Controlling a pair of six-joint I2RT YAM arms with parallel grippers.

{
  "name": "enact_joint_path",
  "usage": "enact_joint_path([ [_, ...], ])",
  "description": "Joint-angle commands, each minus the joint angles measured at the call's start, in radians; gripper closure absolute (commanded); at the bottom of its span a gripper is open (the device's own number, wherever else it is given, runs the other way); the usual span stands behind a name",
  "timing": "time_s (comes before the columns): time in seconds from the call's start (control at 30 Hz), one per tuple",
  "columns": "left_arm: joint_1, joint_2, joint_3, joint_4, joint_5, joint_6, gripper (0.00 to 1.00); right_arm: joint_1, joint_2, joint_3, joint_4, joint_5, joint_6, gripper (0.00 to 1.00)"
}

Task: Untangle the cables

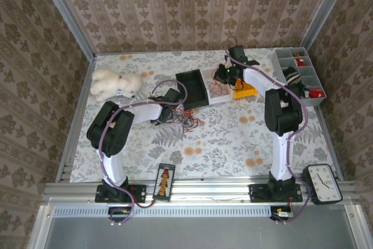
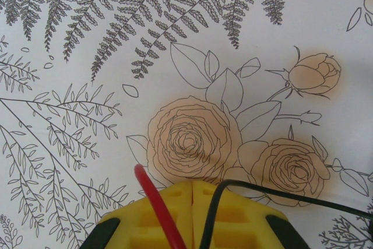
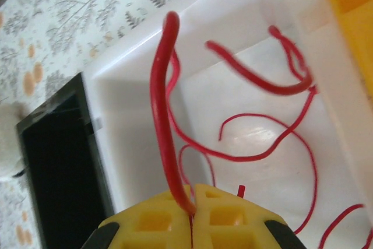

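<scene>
Right end effector [image 3: 192, 195] clamps a red cable [image 3: 159, 103] pointing forward.

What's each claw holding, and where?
Right claw pinches a red cable above the tray. Left claw pinches a red strand and a dark strand; spot along them unclear.

The site was a robot lab cell dressed as a home. An aluminium frame [image 1: 65, 13] enclosed it; two arms [image 1: 111, 132] [image 1: 282, 126] were bolted to the front rail [image 1: 204, 189]. Patterned wallpaper [image 1: 192, 4] lined the walls, a floral cloth [image 1: 233, 138] covered the table, and a clock [image 1: 324, 183] lay at one corner.
</scene>
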Motion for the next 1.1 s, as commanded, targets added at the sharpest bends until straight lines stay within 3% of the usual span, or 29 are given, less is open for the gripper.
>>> enact_joint_path([
  [0.0,0.012,0.051,-0.030,0.005,0.072,-0.017,1.00,0.013,0.048,0.040,-0.064,0.100,-0.008,0.93],
  [0.3,0.020,0.063,-0.026,0.005,0.085,-0.017,1.00,0.077,0.125,0.119,-0.112,0.200,-0.048,0.90],
  [0.7,0.022,0.054,-0.036,0.008,0.080,-0.019,1.00,0.096,0.166,0.114,-0.112,0.233,-0.064,0.88],
  [1.07,0.013,0.051,-0.031,0.011,0.075,-0.017,1.00,0.096,-0.130,-0.165,0.173,0.252,-0.063,0.59],
])
